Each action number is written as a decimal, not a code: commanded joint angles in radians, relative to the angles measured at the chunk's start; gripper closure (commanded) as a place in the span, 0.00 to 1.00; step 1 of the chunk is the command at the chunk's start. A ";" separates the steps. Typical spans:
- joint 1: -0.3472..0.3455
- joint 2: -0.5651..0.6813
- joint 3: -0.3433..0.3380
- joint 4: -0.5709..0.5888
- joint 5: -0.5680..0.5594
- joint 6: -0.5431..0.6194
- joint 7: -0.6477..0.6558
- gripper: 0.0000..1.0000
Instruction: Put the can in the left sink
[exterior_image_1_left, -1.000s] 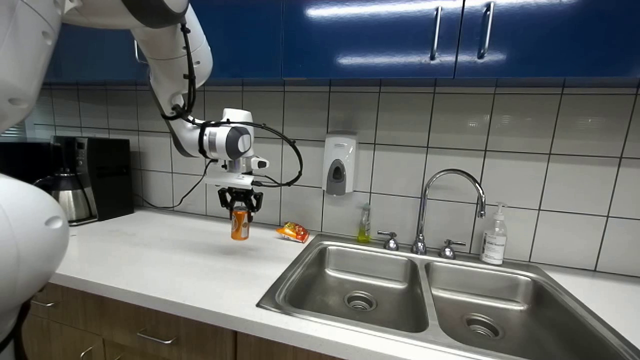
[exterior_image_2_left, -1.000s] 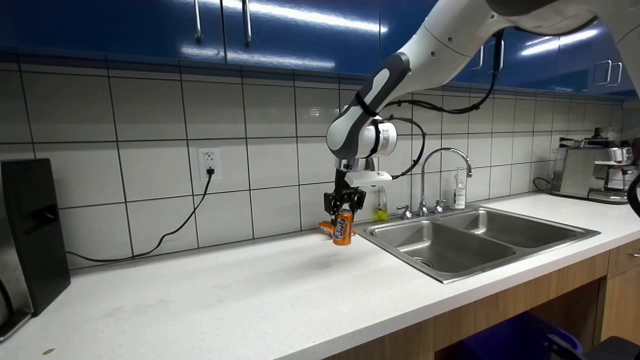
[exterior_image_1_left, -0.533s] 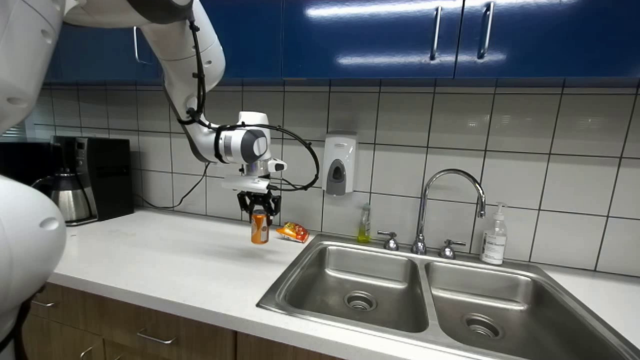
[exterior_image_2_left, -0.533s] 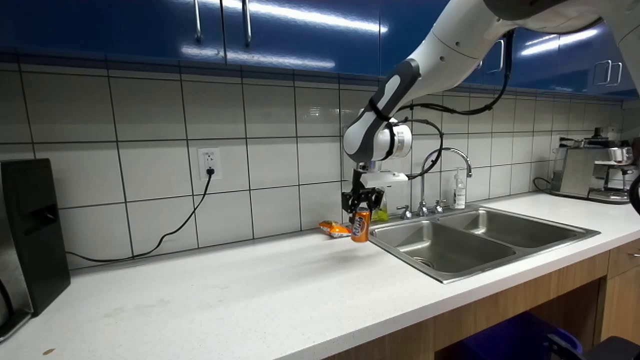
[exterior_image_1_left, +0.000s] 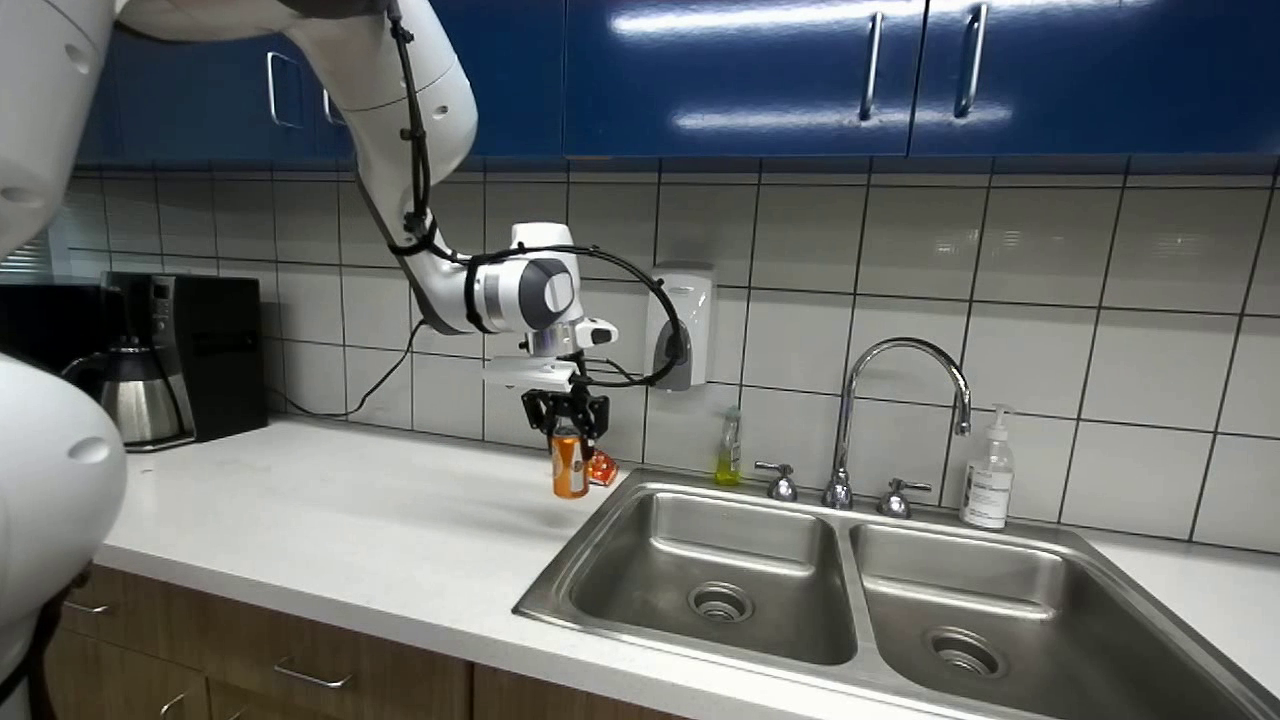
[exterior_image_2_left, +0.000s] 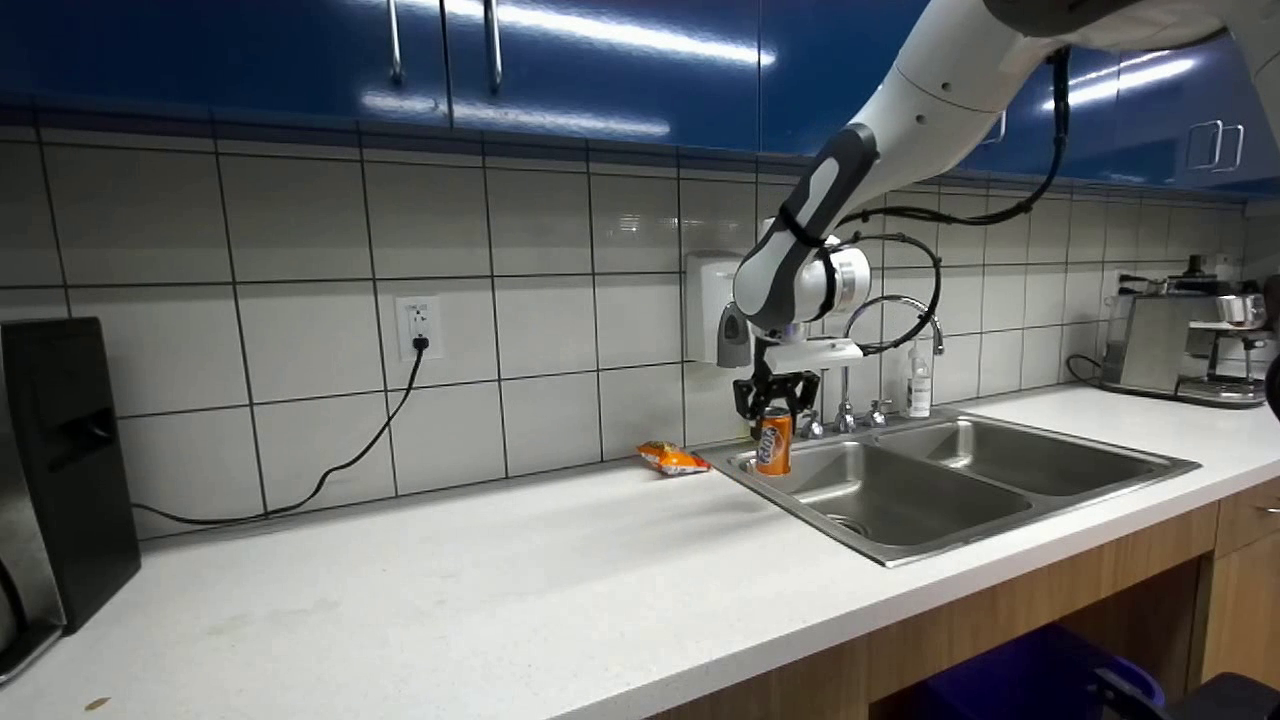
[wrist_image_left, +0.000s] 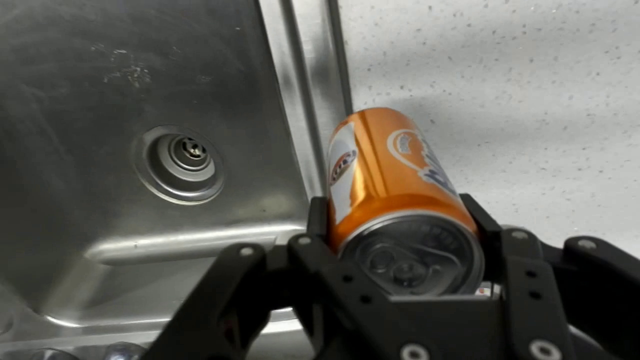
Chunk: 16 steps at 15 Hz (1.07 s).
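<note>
The can (exterior_image_1_left: 570, 470) is orange with a silvery top. It also shows in an exterior view (exterior_image_2_left: 774, 446) and in the wrist view (wrist_image_left: 390, 165). My gripper (wrist_image_left: 398, 215) is shut on the can near its top, one finger on each side, and holds it roughly upright above the counter. In an exterior view my gripper (exterior_image_1_left: 570, 432) is left of the left sink (exterior_image_1_left: 650, 590). In the wrist view the can overlaps the edge between the counter and the left sink (wrist_image_left: 75, 165), whose round drain shows. The left sink is also in an exterior view (exterior_image_2_left: 900, 500).
An orange-red packet (exterior_image_2_left: 672, 458) lies by the wall, partly behind the can in an exterior view (exterior_image_1_left: 603, 467). The faucet (exterior_image_1_left: 845, 430), green soap bottle (exterior_image_1_left: 729, 450) and sanitizer bottle (exterior_image_1_left: 988, 485) stand behind the basins. The right basin (exterior_image_1_left: 1050, 620) adjoins the left sink. A dispenser (exterior_image_1_left: 690, 375) hangs on the wall.
My gripper and the can have moved right in both exterior views, closer to the left sink. The can now partly covers the packet in one of them. The grip is unchanged.
</note>
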<state>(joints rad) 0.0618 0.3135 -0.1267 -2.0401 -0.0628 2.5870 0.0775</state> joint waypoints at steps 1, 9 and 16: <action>-0.025 -0.056 -0.027 -0.053 -0.054 0.024 0.072 0.62; -0.087 -0.076 -0.115 -0.111 -0.079 0.078 0.131 0.62; -0.145 -0.036 -0.166 -0.121 -0.073 0.122 0.129 0.62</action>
<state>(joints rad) -0.0579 0.2817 -0.2932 -2.1499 -0.1105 2.6822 0.1769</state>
